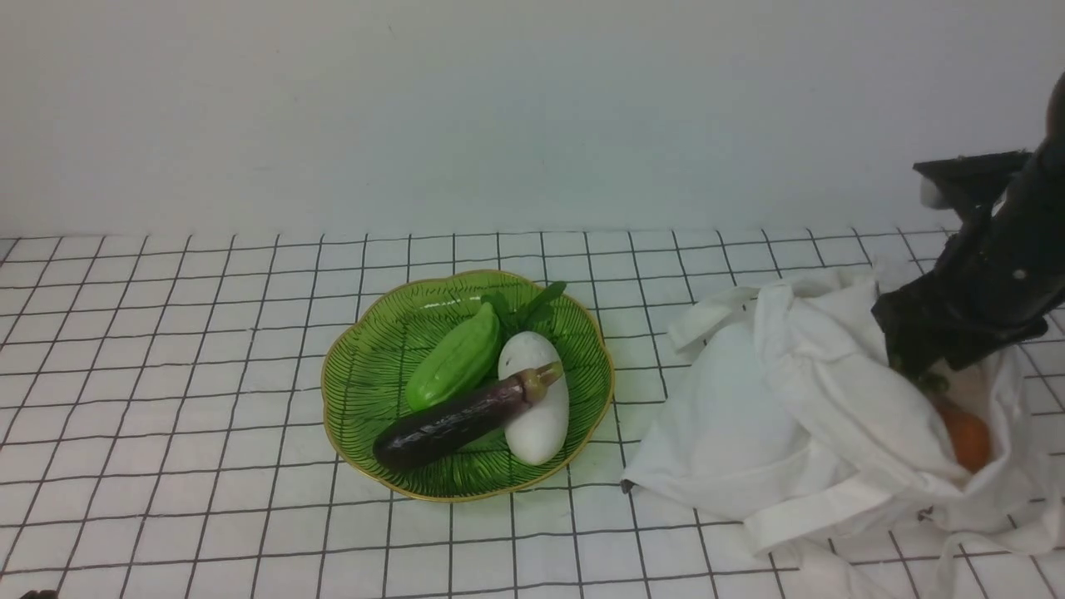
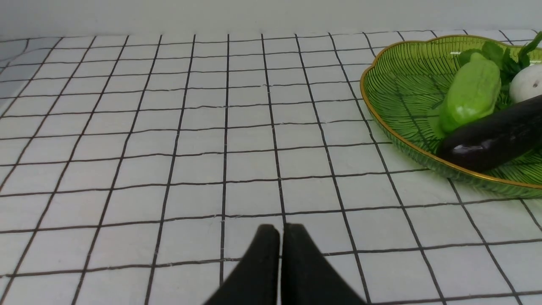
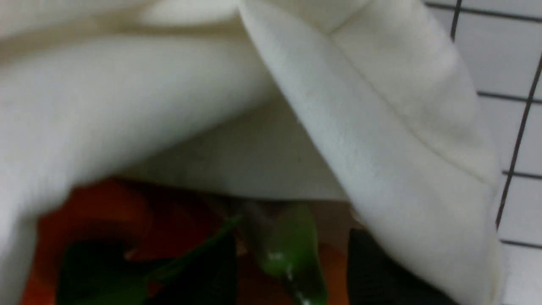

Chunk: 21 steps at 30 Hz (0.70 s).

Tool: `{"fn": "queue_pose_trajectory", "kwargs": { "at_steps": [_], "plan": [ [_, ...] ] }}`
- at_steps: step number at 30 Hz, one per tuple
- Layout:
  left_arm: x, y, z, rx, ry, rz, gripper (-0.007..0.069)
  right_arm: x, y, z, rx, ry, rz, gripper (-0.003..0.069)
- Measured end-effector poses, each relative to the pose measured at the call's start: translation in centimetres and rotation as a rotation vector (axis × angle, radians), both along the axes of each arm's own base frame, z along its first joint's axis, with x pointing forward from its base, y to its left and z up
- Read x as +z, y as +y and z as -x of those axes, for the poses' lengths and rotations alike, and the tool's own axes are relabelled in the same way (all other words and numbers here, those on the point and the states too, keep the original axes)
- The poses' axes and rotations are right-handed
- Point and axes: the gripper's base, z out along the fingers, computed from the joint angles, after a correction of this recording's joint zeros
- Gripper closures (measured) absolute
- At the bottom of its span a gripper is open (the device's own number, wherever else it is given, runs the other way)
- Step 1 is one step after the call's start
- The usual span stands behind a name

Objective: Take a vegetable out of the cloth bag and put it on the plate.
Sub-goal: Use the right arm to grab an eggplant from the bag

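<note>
The white cloth bag point(image 1: 774, 416) lies slumped on the right of the tiled table, its mouth toward my right arm. My right gripper point(image 3: 288, 275) is inside that mouth; the front view hides its tips behind the cloth. In the right wrist view its two dark fingers point(image 3: 372, 271) stand apart, open, on either side of the glossy green stem cap of the vegetable point(image 3: 283, 241). The rest of the vegetable is hidden or blurred. The green leaf plate point(image 1: 366, 366) sits mid-table, left of the bag. My left gripper point(image 2: 280, 231) is shut and empty over bare tiles, left of the plate.
The plate holds a long dark eggplant point(image 1: 449, 420), a green gourd point(image 1: 453, 358), a white vegetable point(image 1: 537, 408) and leafy greens point(image 1: 528, 304). A round orange vegetable point(image 1: 967, 437) lies in the bag beside the gripper. A white wall stands behind the table.
</note>
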Motion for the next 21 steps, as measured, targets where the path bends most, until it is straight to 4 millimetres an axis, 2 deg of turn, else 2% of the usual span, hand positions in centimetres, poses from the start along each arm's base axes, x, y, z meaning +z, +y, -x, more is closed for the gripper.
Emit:
{"fn": "queue_pose_trajectory", "kwargs": {
  "at_steps": [4,8,12,15,21],
  "plan": [
    [0.0,0.0,0.0,-0.002,0.0,-0.005,0.0632,-1.0,0.0,-0.5,0.019,0.003,0.004,0.0253],
    [0.0,0.0,0.0,0.0,0.0,0.0,0.0632,-1.9,0.2,-0.7,0.039,0.032,-0.004,0.0254],
    [0.0,0.0,0.0,-0.002,0.0,-0.005,0.0632,-2.5,0.4,-0.8,0.036,0.061,-0.034,0.0348],
    [0.0,0.0,0.0,0.0,0.0,0.0,0.0632,-2.6,0.6,-0.6,0.04,0.082,-0.049,0.0483],
    [0.0,0.0,0.0,-0.002,0.0,-0.005,0.0632,-2.2,0.7,-0.3,0.03,0.089,-0.054,0.0485]
  ]
}}
